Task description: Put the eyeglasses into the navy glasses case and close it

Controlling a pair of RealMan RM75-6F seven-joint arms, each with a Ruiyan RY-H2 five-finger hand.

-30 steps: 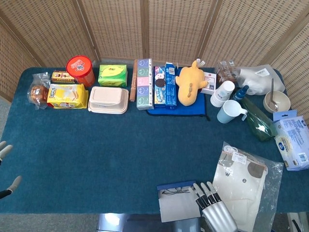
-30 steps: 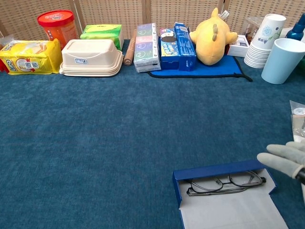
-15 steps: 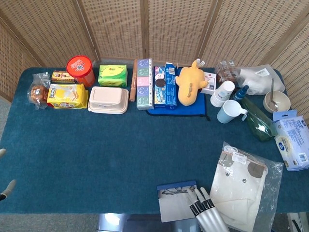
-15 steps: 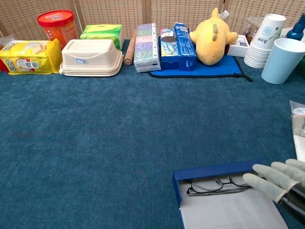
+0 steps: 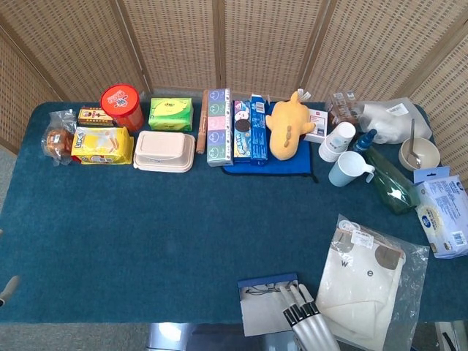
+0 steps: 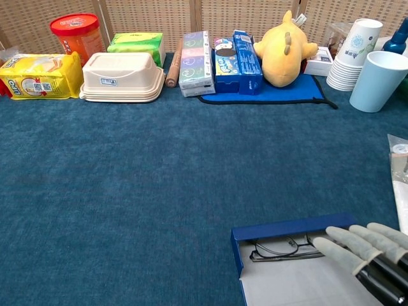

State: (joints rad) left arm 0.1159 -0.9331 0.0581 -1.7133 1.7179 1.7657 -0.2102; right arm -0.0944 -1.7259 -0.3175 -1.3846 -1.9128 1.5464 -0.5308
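At the far left edge of the blue surface (image 5: 146,241), only a fingertip of my left hand (image 5: 9,287) shows, so I cannot tell its state. Near the front edge, the navy glasses case (image 6: 290,228) lies open with the eyeglasses (image 6: 280,249) inside. Over its right end, my right hand (image 6: 360,245) reaches flat, fingers extended, grasping nothing

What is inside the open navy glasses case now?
The eyeglasses lie inside the navy glasses case, along its far wall, on the grey lining. The right hand reaches over their right part, so that lens and temple are hidden.
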